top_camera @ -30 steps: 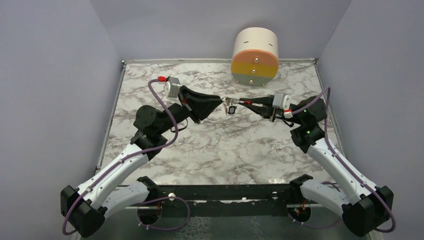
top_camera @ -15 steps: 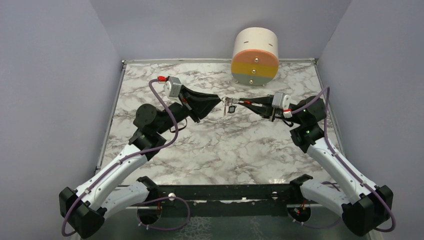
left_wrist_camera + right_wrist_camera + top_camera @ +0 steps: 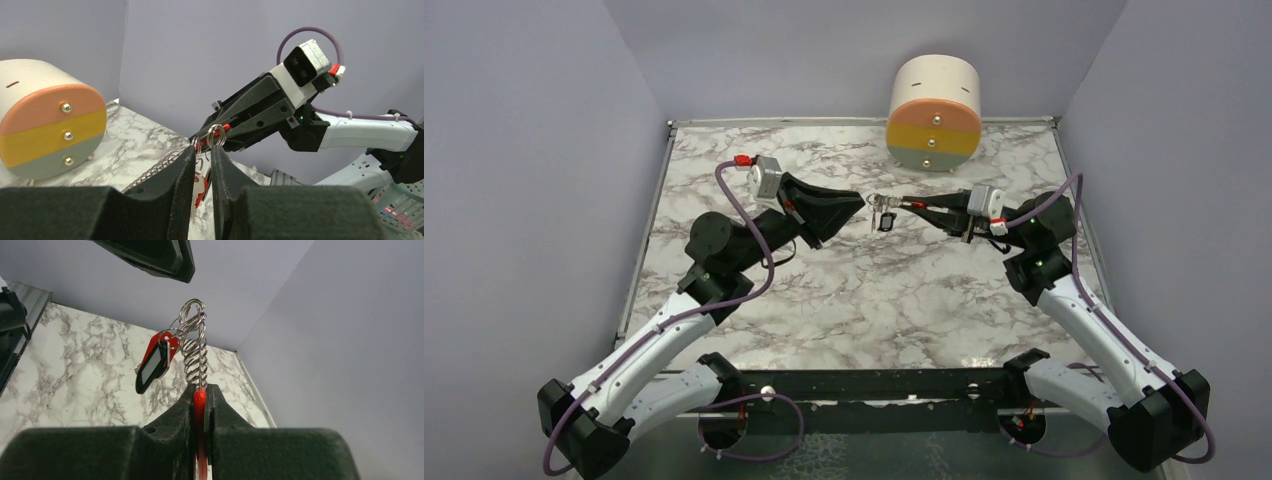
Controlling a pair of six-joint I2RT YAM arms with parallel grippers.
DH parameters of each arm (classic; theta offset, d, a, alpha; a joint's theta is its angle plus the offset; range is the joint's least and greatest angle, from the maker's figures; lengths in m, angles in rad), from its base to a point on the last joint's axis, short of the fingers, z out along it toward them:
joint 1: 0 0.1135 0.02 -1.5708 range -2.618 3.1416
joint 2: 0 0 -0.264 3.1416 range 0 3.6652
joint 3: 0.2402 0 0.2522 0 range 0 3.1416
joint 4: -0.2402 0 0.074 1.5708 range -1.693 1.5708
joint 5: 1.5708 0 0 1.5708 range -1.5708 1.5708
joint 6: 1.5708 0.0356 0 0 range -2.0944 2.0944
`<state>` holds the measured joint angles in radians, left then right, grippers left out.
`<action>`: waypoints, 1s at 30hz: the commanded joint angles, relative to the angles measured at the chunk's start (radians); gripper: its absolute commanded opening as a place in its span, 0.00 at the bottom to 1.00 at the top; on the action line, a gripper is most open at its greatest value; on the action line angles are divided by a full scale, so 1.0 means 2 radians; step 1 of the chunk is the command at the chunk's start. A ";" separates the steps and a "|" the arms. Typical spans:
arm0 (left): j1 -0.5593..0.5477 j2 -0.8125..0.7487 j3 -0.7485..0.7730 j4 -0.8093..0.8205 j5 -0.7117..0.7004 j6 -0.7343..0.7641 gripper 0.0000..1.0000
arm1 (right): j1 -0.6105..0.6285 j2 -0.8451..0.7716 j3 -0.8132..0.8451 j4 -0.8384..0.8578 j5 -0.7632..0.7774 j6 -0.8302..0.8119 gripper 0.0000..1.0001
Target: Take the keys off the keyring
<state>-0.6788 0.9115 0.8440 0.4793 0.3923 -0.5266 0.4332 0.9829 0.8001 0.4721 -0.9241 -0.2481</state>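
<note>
- The right tool (image 3: 200, 391) is clenched on the red clip of the keyring (image 3: 195, 352) and holds it in the air above the counter (image 3: 874, 300).
- The keys (image 3: 154, 364), one red and one dark, hang from its thin ring.
- The left tool (image 3: 203, 150) is just beside the ring, its jaws a little apart, grasping nothing.

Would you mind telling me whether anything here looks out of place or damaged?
Nothing stands out. The right gripper pinches the keyring by its red clip, and the keys hang freely from its ring.
</note>
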 commanded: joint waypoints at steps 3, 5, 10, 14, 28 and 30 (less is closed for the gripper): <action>-0.004 -0.014 0.010 0.002 0.016 -0.012 0.20 | 0.005 0.002 0.003 0.019 0.018 -0.003 0.02; -0.004 -0.008 0.010 0.003 0.019 -0.015 0.20 | 0.005 0.002 0.003 0.018 0.019 -0.004 0.02; -0.005 0.001 0.012 0.003 0.024 -0.016 0.19 | 0.006 -0.001 0.004 0.015 0.022 -0.006 0.02; -0.005 0.001 0.011 0.002 0.020 -0.015 0.20 | 0.007 -0.001 0.004 0.015 0.022 -0.006 0.02; -0.005 0.007 0.004 0.002 0.015 -0.019 0.20 | 0.007 -0.007 0.002 0.016 0.021 -0.005 0.02; -0.005 0.008 0.004 0.002 0.014 -0.019 0.20 | 0.007 -0.009 0.002 0.016 0.020 -0.005 0.02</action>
<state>-0.6830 0.9245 0.8440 0.4770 0.4141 -0.5552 0.4397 0.9871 0.8001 0.4721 -0.9054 -0.2489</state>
